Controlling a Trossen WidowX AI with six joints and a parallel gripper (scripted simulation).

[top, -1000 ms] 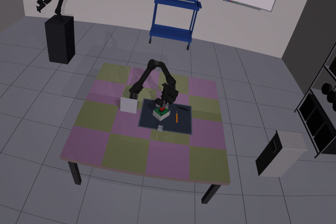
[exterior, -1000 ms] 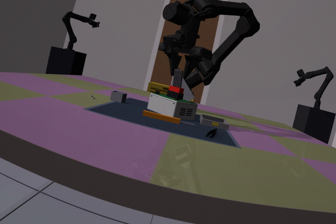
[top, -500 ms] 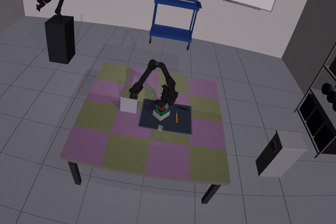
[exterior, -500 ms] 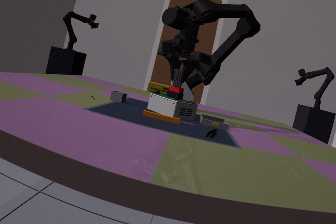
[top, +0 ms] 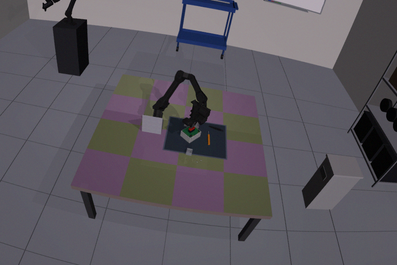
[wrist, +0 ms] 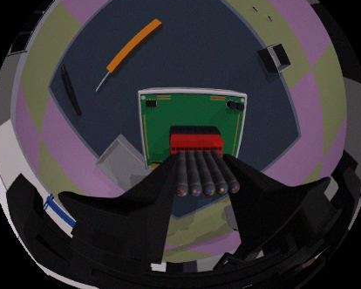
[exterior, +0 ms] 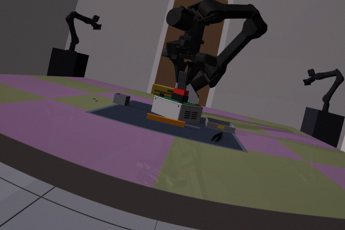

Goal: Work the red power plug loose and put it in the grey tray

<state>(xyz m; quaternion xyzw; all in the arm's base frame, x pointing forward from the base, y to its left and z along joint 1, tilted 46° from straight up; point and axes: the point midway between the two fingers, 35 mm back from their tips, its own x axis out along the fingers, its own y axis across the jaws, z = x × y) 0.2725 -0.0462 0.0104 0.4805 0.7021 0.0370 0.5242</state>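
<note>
My gripper's fingers (top: 191, 124) (exterior: 182, 80) are open just above the red power plug (top: 192, 128) (exterior: 180, 92) (wrist: 197, 142), which is sitting in its black socket (exterior: 179, 97) (wrist: 194, 130) on the green circuit board (top: 187, 132) (wrist: 162, 121). The grey tray (top: 196, 125) (exterior: 220, 127) (wrist: 123, 159) is lying near the enclosure (top: 189, 138) (exterior: 166, 108) (wrist: 193, 91), its walls standing low. The orange-handled screwdriver (top: 208, 139) (exterior: 165, 120) (wrist: 132, 45) is lying apart from that enclosure. I'm making out no readable writing. Dark ribbed leads are rising from the red plug's top.
</note>
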